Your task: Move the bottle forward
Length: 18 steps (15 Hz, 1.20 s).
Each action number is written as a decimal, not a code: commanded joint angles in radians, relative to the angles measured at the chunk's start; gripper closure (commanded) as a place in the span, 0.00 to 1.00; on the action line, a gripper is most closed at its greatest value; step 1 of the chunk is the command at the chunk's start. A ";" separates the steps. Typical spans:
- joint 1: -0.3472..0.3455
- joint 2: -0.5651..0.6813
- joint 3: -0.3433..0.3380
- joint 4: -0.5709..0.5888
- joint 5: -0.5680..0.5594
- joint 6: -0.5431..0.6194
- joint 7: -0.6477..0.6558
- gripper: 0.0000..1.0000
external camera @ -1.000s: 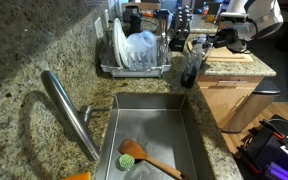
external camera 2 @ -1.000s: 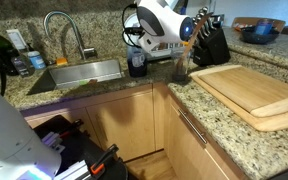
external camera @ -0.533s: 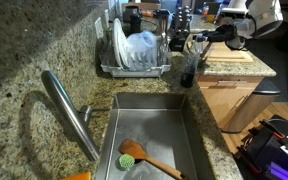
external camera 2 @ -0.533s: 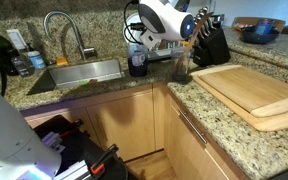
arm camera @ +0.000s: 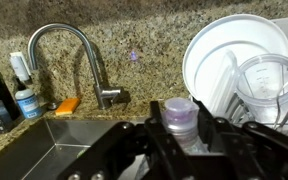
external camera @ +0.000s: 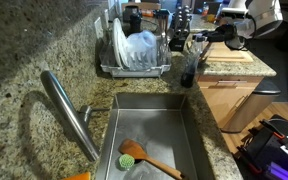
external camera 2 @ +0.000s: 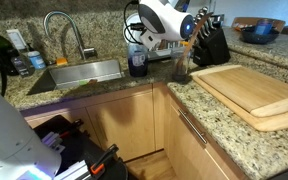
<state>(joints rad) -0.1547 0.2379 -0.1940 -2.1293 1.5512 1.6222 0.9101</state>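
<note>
Find the bottle upright on the granite surface, low at 6 o'clock in the wrist view, on the corner between the sink and the cutting board. Note the tool flanking it, one finger at 9 o'clock and one at 3 o'clock of the cap. Clenched on the body, not merely released around it. Before any travel, confirm a firm squeeze on the body below the cap, not on the cap itself. Lift only a little, or slide, holding the bottle vertical and moving slowly to avoid tipping. Steer clear of the dish rack at 9 o'clock of the bottle in an exterior view, and of the plates at 2 o'clock in the wrist view. Stay off the sink rim, probably the likeliest place for a fall. Set down flat on open granite, loosen only once settled, then withdraw straight up to avoid catching the cap.
</note>
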 commanded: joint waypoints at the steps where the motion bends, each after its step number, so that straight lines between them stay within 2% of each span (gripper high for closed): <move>1: 0.012 -0.029 0.025 -0.029 -0.001 -0.012 -0.012 0.89; 6: 0.068 -0.075 0.078 -0.052 -0.021 -0.018 -0.035 0.89; 12: 0.139 -0.114 0.140 -0.041 0.014 0.017 -0.070 0.89; 15: 0.148 -0.126 0.150 -0.046 0.028 0.027 -0.067 0.89; 16: 0.149 -0.084 0.151 -0.025 0.004 0.019 -0.061 0.64; 18: 0.151 -0.088 0.152 -0.025 0.004 0.023 -0.061 0.64</move>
<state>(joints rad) 0.0022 0.1490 -0.0467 -2.1554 1.5571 1.6469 0.8499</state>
